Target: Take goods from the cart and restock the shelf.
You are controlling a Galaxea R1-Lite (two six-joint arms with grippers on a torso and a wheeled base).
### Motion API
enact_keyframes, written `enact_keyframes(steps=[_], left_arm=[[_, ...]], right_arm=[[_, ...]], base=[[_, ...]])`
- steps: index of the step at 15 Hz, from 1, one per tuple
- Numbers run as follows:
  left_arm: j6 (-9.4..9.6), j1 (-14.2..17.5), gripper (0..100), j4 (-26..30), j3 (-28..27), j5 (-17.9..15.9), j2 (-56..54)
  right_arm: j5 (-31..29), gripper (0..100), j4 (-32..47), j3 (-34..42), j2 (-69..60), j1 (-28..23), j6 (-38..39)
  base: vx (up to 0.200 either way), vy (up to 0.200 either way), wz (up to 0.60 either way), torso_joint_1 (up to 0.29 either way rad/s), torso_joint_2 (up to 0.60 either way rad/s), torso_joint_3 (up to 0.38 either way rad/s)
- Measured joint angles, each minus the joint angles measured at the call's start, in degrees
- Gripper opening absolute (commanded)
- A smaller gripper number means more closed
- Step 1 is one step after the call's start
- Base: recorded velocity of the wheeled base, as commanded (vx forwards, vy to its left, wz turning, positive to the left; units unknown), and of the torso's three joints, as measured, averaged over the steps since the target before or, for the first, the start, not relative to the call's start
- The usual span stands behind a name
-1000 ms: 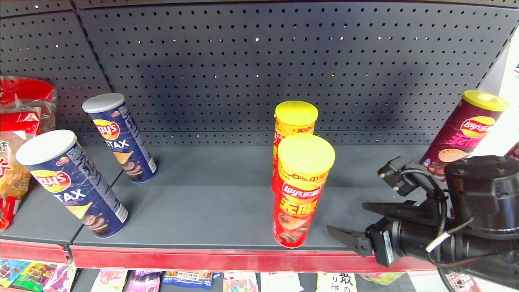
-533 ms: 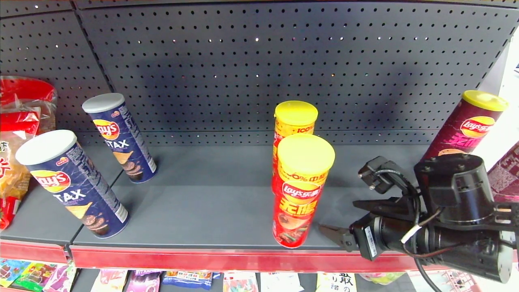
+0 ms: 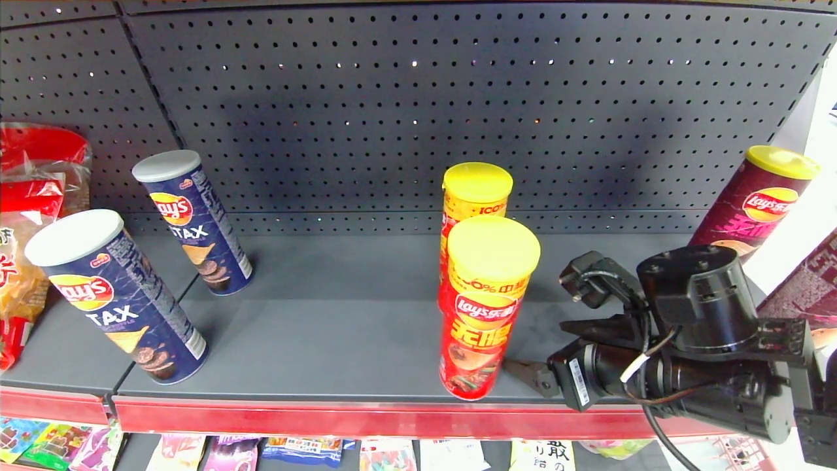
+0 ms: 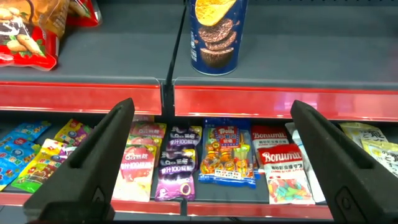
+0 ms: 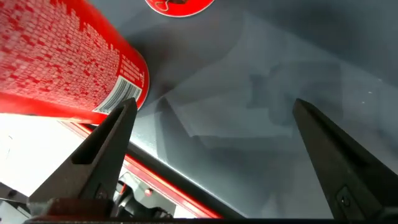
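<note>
Right end effector (image 3: 543, 345) has its fingers wide apart w/ nothing between them. It sits low over the front of the grey shelf (image 3: 340, 327), just right of the front red can (image 3: 487, 307). On the right wrist cam one finger (image 5: 106, 155) ends right beside that can's base, can't tell if it's actually touching tbh. The can is upright near the shelf's red front lip (image 3: 366, 418), yellow lid on. A second yellow-lidded can (image 3: 476, 190) stands directly behind it, closer to the pegboard (image 3: 418, 98).

Left part of the same shelf has two blue cans w/ white lids. The front blue can (image 3: 118, 297) is by the lip and the rear blue can (image 3: 193, 219) is further back. Both are upright and well apart from the red pair. Bagged snacks (image 3: 26, 216) sit at the far left edge. Far right there's a maroon can (image 3: 752, 209) w/ a yellow lid at the back. Another maroon one (image 3: 807, 288) is partly cut off at the edge, behind the right arm.

Left end effector (image 4: 212, 107) is also spread apart & empty, out in front of the red lip. The front blue can's base is above it, and snack packets (image 4: 217, 155) on the lower shelf (image 4: 261, 210) show between its fingers.
</note>
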Motion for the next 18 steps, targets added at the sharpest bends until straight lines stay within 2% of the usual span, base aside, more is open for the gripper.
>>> enact_keyframes(steps=[18], left_arm=[[0.0, 0.0, 100, 0.0, 0.0, 0.0, 0.0]], right_arm=[[-0.4, 100, 0.2, -1.8, 2.1, 0.6, 0.0]], base=[[0.0, 0.0, 0.0, 0.0, 0.0, 0.0]])
